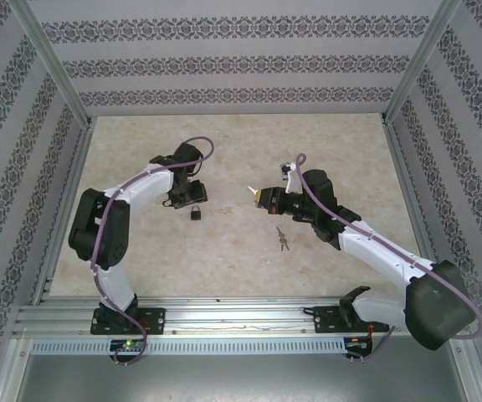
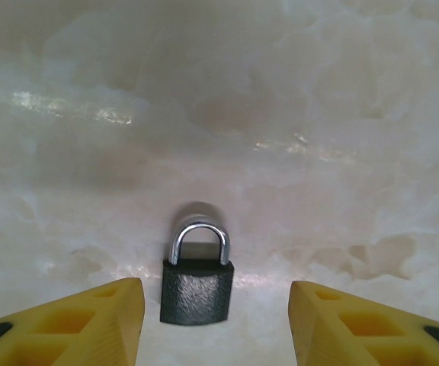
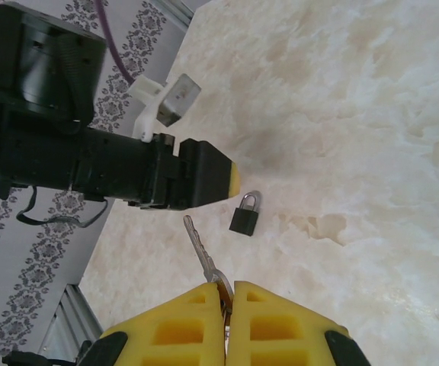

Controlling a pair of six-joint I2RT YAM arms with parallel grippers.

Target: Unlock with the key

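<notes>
Your left gripper [image 2: 216,305] hangs low over the table [image 2: 341,114] with its yellow fingers [image 2: 105,316] spread apart. The padlock [image 2: 197,288] lies flat between them, touching neither, so this gripper holds nothing. The padlock's shackle is closed and points up in the left wrist view, and its dark body sits nearer the left finger than the right. Your right gripper [image 3: 227,288] is closed tight on the key [image 3: 198,245]; the blade sticks out past the fingertips, tilted up and to the left, towards the padlock but well apart from it. From above, a small metal piece [image 1: 283,239], possibly another key, lies on the table beside the right arm.
</notes>
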